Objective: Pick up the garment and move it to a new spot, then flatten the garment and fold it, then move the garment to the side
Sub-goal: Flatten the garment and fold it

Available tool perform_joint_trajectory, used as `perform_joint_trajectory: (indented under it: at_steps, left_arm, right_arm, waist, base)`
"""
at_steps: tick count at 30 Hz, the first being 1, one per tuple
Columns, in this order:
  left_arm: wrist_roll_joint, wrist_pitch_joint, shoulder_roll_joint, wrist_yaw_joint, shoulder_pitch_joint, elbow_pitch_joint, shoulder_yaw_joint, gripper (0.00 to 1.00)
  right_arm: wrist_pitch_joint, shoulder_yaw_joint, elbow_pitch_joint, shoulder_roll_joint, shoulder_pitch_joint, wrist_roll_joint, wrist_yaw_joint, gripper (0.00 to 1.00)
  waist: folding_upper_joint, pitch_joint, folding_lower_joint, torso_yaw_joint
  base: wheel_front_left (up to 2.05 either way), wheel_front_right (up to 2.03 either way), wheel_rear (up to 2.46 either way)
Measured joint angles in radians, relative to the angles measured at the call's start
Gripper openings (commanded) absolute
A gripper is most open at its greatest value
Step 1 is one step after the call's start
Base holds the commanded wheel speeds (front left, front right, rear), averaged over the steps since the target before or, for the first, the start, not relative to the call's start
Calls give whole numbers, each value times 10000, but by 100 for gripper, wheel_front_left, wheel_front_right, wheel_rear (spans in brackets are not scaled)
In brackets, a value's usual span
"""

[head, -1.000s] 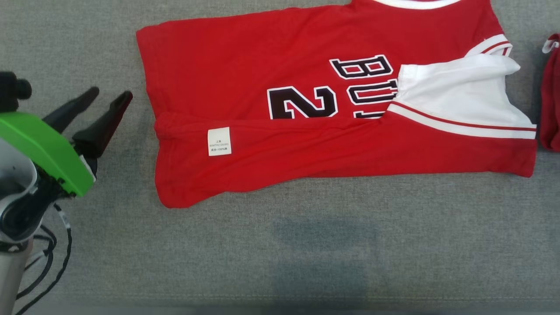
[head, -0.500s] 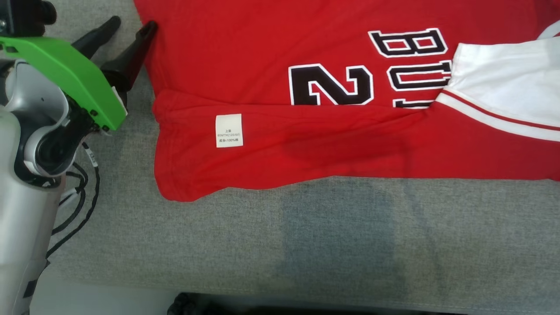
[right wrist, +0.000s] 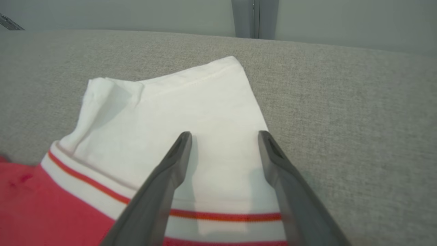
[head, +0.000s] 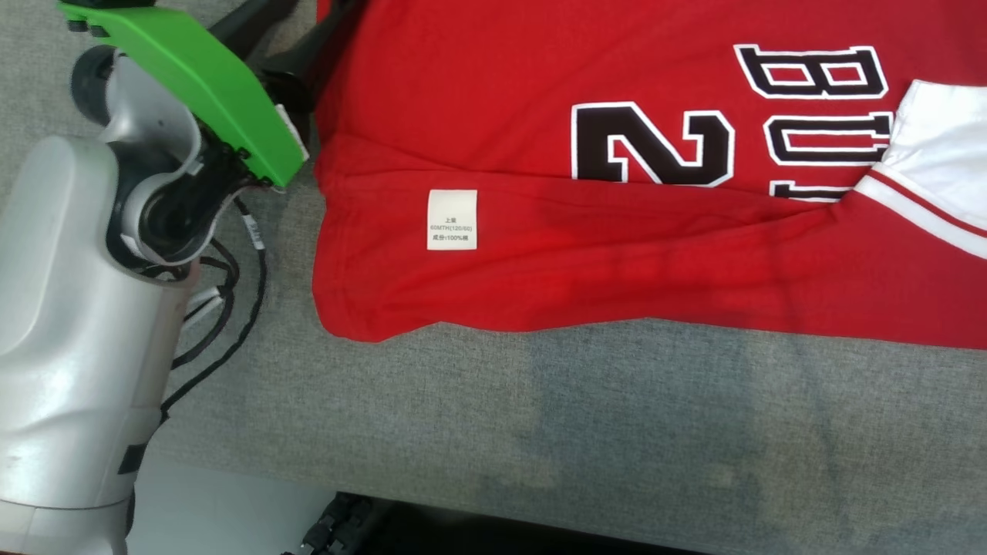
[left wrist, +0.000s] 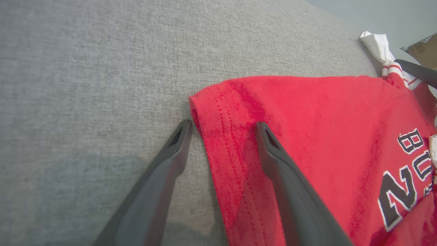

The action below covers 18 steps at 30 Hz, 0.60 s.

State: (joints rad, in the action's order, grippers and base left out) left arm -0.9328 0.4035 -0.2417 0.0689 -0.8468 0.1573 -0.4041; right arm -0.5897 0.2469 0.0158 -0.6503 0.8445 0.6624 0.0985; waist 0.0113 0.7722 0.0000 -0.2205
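You are partway through the folding. The garment (head: pixel 478 92) lies spread on the grey fabric surface (head: pixel 540 432), chest up, with the number 2 (head: pixel 651 142) and part of the lettering showing. Its near long edge is turned up over the front, so the care label (head: pixel 453 220) faces you; that reads as the first lengthwise fold already in place.

Your left gripper (left wrist: pixel 222 125) stands with its jaws wide apart and grips nothing. It straddles the far hem corner (left wrist: pixel 205 99), one finger over the grey surface and the other over red cloth. Your right gripper (right wrist: pixel 224 134) is likewise spread and empty, poised over the white sleeve (right wrist: pixel 177 109), which lies flat and unfolded on the grey surface.

So the far side looks not yet folded. By my judgement, what is left is that second lengthwise fold, a fold across the length, and moving the garment to the side.
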Motion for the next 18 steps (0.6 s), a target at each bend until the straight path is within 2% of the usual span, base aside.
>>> perform_joint_trajectory:
  at_steps: [1,2,3,4,6,8,10,18]
  left_arm:
    - [-88,2,105,31,-21,33,-58,63]
    - [-173,2,211,115,-53,75,-159,49]
    - [-236,2,322,169,-96,136,-236,44]
    - [-244,4,441,249,-212,255,-414,21]
    - [-244,15,508,316,-271,303,-594,20]
    - [-245,54,646,334,-305,382,-729,14]
    - [-244,59,732,362,-377,508,-853,0]
    - [-194,-121,1018,464,-721,941,-1183,0]
  right_arm:
    - [2,29,98,2,90,-38,0,100]
    - [4,35,194,0,170,-52,0,100]
    - [4,38,309,2,252,-54,0,100]
    - [4,59,522,2,384,-113,0,100]
    - [-8,104,721,6,563,-192,2,100]
    - [-23,115,886,17,816,-242,2,100]
    - [-52,121,1051,17,1026,-408,2,100]
    - [-92,77,1923,-138,1420,-825,79,100]
  waist:
    - [0,-3,0,-47]
    - [0,-9,0,-94]
    - [0,-17,0,-144]
    - [0,-34,0,-244]
    - [0,-50,0,-344]
    - [0,-55,0,-439]
    - [0,-48,0,-529]
    - [0,-13,0,-874]
  base:
    - [0,0,0]
    - [0,0,0]
    - [0,0,0]
    - [0,0,0]
    - [0,0,0]
    - [0,0,0]
    - [0,0,0]
    - [0,0,0]
